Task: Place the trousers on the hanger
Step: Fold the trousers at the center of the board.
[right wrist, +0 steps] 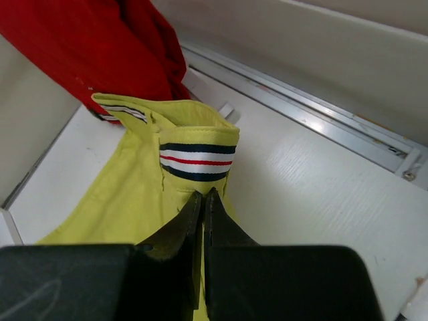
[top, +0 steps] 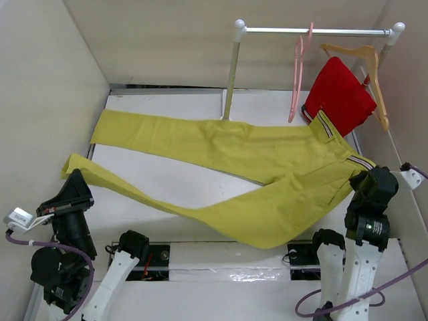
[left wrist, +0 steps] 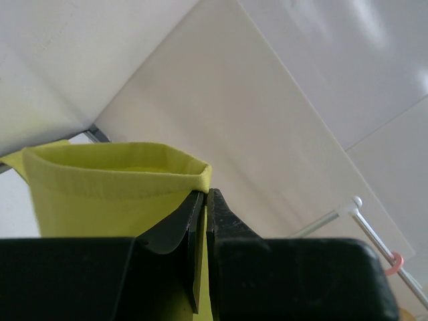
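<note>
The yellow-green trousers [top: 234, 167] lie stretched across the table, legs to the left, striped waistband [top: 334, 137] at the right. My left gripper [top: 73, 184] is shut on the hem of the near leg [left wrist: 114, 180] and holds it off the table. My right gripper [top: 366, 179] is shut on the waist just below the striped trim [right wrist: 197, 160]. The pink hanger [top: 297, 73] hangs from the white rail [top: 314, 31] at the back right, apart from the trousers.
A red garment [top: 341, 93] hangs on a light wooden hanger [top: 368, 63] at the right end of the rail. The rail's post [top: 231, 73] stands behind the trousers. White walls close in left, back and right.
</note>
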Controlling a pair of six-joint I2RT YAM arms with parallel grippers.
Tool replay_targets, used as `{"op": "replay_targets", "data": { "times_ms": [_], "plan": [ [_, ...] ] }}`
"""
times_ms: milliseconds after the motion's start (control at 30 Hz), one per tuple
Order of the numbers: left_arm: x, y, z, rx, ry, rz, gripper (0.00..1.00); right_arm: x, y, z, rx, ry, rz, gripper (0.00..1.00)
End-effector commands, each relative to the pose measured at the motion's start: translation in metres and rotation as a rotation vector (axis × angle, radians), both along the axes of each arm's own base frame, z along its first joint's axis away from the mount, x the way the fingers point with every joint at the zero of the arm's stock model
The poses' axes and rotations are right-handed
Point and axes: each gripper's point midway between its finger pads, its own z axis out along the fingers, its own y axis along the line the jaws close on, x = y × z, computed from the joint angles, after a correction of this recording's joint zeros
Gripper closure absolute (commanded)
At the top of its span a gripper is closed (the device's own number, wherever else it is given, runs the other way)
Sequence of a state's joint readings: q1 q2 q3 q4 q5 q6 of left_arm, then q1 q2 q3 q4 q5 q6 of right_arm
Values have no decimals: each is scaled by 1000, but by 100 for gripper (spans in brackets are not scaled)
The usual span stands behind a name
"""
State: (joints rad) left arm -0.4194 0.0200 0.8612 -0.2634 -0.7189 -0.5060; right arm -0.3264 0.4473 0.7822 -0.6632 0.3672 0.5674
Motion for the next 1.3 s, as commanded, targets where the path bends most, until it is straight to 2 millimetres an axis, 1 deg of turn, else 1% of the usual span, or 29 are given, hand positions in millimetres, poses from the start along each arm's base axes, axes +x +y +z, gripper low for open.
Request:
{"op": "replay_targets", "data": {
  "times_ms": [0,33,67,133,167,200,300,367,400,467,500,533,567,600,667,700,733,767,800,833,867,900,967,1000,1033,1133,1167,1200,1267],
  "plan": [
    [2,7,15,-23,-5,49,100,-39,-2,4,-22,39,-77,97],
    [3,9,15,-26,5,62,100,-42,1,10,-24,9,-65,97],
    [4,10,15,-25,13,67,100,-47,3,22,-33,-27,-65,97],
    [5,10,17,-22,26,71,100,-63,3,30,-52,-24,-88,97],
    [5,10,18,-23,27,73,100,-72,4,46,-80,-38,-93,97],
    [3,12,19,-24,29,77,100,-81,3,46,-90,-11,-107,98],
    [3,17,19,-25,53,105,100,-102,6,62,-146,-2,-108,98],
    [1,24,17,-25,80,143,100,-111,8,67,-171,0,-97,99],
    [1,26,15,-21,96,158,100,-116,9,65,-172,13,-87,99],
    [2,28,11,-18,118,180,100,-116,13,60,-179,25,-45,99],
    [4,27,7,-13,129,175,100,-108,19,58,-183,24,15,98],
    [6,25,5,-9,133,169,100,-96,24,47,-187,60,83,97],
    [11,21,3,-1,141,163,100,-93,25,47,-176,72,96,98],
    [23,16,-7,14,177,167,100,-86,23,44,-164,120,94,99],
    [38,13,-22,20,231,202,100,-68,28,45,-175,129,164,99],
    [53,8,-35,21,259,215,100,-61,25,48,-176,122,150,99],
    [73,0,-47,31,315,226,100,-49,23,45,-175,145,156,99],
    [89,-13,-52,29,340,184,100,-39,23,36,-165,164,160,100],
    [119,-22,-58,38,409,188,100,-28,23,35,-158,157,165,100],
    [133,-27,-63,40,457,180,100,-18,22,26,-145,195,170,100],
    [142,-25,-71,57,522,230,100,-12,21,20,-148,218,175,100],
    [157,-22,-80,102,624,286,100,-10,17,19,-153,233,158,100],
    [159,-1,-82,127,683,414,100,-5,12,15,-174,265,151,100],
    [166,6,-81,126,676,435,100,3,11,13,-185,250,153,100],
    [164,30,-84,140,708,500,100,5,8,12,-183,248,142,100],
    [174,37,-91,81,696,504,100,23,9,-3,-162,286,166,100],
    [175,50,-96,60,711,532,100,28,5,-11,-152,323,160,100],
    [184,58,-104,48,757,539,100,34,4,-10,-156,322,161,100],
    [191,77,-119,-36,809,557,100,35,-7,-3,-164,321,115,100]
  ]
}}
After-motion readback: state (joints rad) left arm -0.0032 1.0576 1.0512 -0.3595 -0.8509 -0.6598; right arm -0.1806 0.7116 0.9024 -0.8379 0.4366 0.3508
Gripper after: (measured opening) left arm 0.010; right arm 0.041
